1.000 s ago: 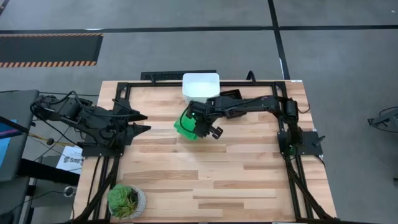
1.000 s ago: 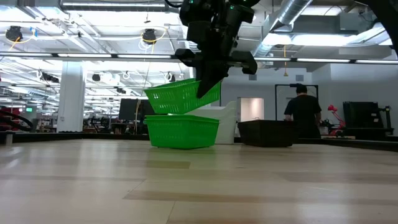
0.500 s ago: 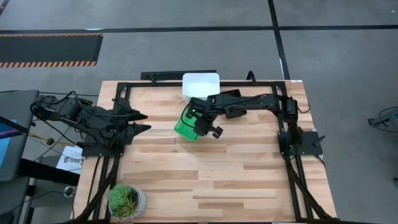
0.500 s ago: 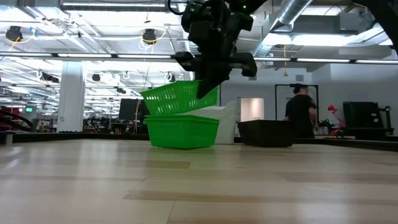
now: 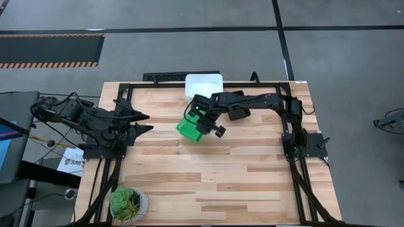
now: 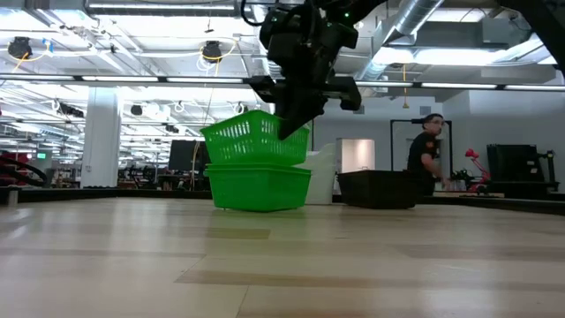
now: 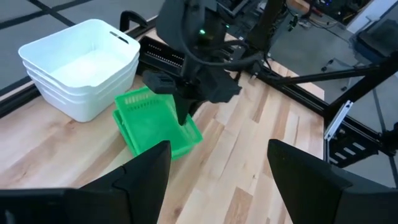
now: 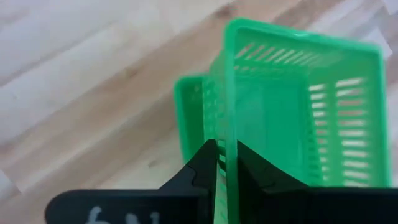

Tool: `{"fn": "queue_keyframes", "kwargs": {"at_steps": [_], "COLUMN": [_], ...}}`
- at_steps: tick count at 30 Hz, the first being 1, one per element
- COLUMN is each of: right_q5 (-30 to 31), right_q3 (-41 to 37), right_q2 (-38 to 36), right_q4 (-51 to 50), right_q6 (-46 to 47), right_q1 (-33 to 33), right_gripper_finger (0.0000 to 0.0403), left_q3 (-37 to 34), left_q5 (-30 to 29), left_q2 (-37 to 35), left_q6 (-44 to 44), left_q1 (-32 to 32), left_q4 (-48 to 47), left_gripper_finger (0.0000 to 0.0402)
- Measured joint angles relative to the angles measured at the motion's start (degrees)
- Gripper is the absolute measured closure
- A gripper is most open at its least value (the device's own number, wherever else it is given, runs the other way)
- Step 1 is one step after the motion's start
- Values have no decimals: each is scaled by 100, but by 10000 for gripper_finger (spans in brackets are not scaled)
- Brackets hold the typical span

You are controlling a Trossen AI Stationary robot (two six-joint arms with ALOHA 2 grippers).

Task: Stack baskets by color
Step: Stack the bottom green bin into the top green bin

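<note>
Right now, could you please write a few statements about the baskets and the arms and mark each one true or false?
1. The right gripper has its fingers either side of the upper green basket's wall. True.
2. That basket lies level, fully nested in the lower green basket. False: it is tilted.
3. The white baskets are scattered singly over the table. False: they stand nested in one stack.
4. The left gripper carries a black basket. False: it is empty, at the table's left side.
5. A potted plant stands at the table's near left corner. True.
</note>
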Motion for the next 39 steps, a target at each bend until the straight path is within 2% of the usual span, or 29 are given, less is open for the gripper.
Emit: {"fn": "queue_keyframes", "kwargs": {"at_steps": [8,39], "right_q5": [315,304], "right_q3": [0,0], "right_q2": [0,2], "right_q4": [-120,-58], "right_q6": [-321,-2], "right_q1": [-80,64], "right_gripper_finger": [343,343], "left_q3": [0,-2], "left_q5": [-4,-28], "left_q2": [0,-2], "left_q6": [34,228], "left_q1": [0,0], "left_q4": [-2,-3], "left_gripper_finger": [145,145]}}
